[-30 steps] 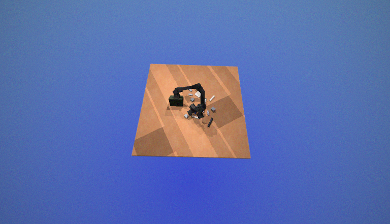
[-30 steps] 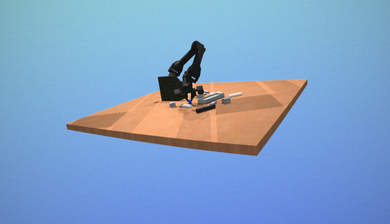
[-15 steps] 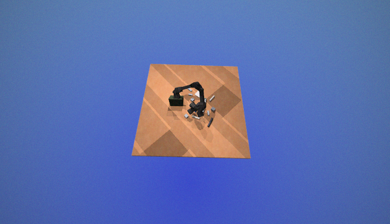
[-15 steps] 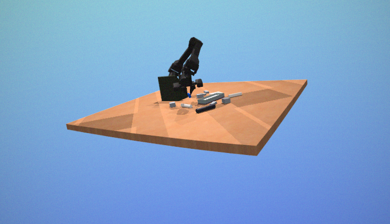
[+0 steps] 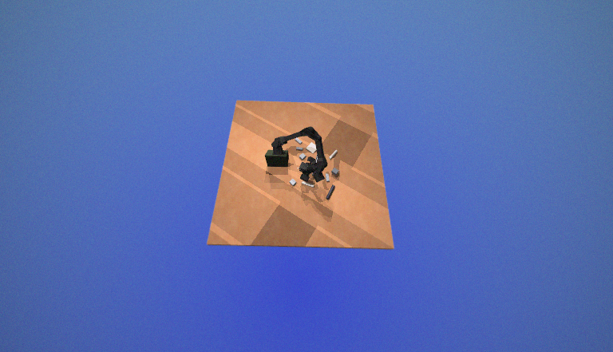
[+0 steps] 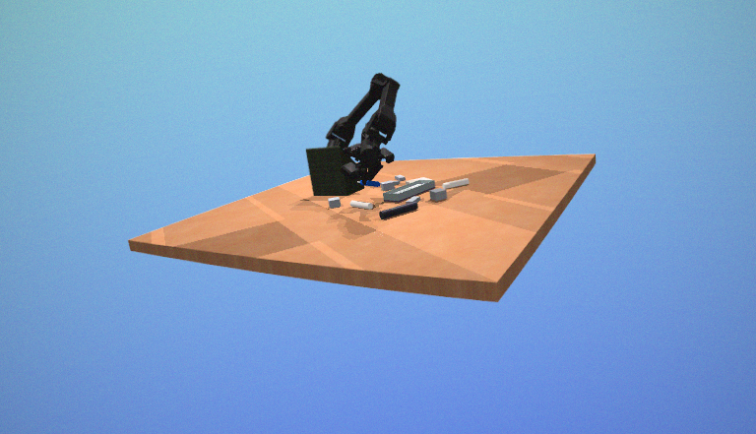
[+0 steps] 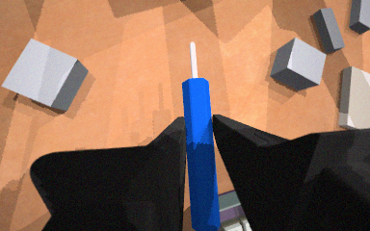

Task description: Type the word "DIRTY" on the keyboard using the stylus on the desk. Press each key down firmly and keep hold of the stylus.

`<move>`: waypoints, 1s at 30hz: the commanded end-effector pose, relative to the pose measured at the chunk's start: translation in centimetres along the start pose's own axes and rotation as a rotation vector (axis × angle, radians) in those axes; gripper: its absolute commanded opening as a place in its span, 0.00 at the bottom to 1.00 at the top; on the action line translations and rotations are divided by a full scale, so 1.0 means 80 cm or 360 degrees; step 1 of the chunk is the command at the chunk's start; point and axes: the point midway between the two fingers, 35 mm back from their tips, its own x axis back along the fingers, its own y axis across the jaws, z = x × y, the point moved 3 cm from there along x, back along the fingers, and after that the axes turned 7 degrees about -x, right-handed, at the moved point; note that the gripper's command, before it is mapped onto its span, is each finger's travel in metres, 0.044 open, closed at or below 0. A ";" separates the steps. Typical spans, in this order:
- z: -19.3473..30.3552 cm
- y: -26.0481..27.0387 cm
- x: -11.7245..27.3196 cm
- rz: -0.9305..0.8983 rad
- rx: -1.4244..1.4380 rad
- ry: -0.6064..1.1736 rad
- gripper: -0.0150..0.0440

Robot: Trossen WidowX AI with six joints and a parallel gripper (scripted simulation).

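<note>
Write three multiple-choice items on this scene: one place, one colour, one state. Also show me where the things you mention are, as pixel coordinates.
1. Where is the black cylinder (image 5: 330, 191) (image 6: 398, 211)?
A. On the keyboard (image 6: 394, 194) (image 7: 230, 202)
B. On the tabletop (image 5: 289, 226) (image 6: 434, 251) (image 7: 135, 63)
C. In the gripper (image 6: 368, 177) (image 7: 198, 122)

2. What colour is the stylus's (image 6: 370, 183) (image 7: 198, 111) thick barrel?
A. Red
B. Green
C. Blue

3. How is the gripper?
A. Closed on the stylus
B. Wide open
C. Closed on nothing

1 B: the exterior view shows it lying there.
2 C: the wrist view shows it blue.
3 A: the barrel sits between the fingers.

Blk (image 7: 45, 72) L, blk (image 7: 299, 64) R, gap btwn.
</note>
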 end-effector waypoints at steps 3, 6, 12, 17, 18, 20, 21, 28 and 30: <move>0.003 -0.007 0.007 -0.0104 0.0369 -0.0040 0.25; 0.004 -0.010 0.009 -0.0149 0.0556 -0.0071 0.25; 0.007 -0.017 0.013 -0.0230 0.0930 -0.0146 0.25; 0.010 -0.023 0.016 -0.0288 0.1240 -0.0222 0.25; 0.010 -0.024 0.017 -0.0299 0.1302 -0.0239 0.25; 0.011 -0.026 0.018 -0.0319 0.1425 -0.0274 0.25; 0.012 -0.028 0.019 -0.0329 0.1487 -0.0292 0.25; 0.015 -0.037 0.024 -0.0384 0.1915 -0.0433 0.25; 0.016 -0.040 0.025 -0.0396 0.2036 -0.0478 0.25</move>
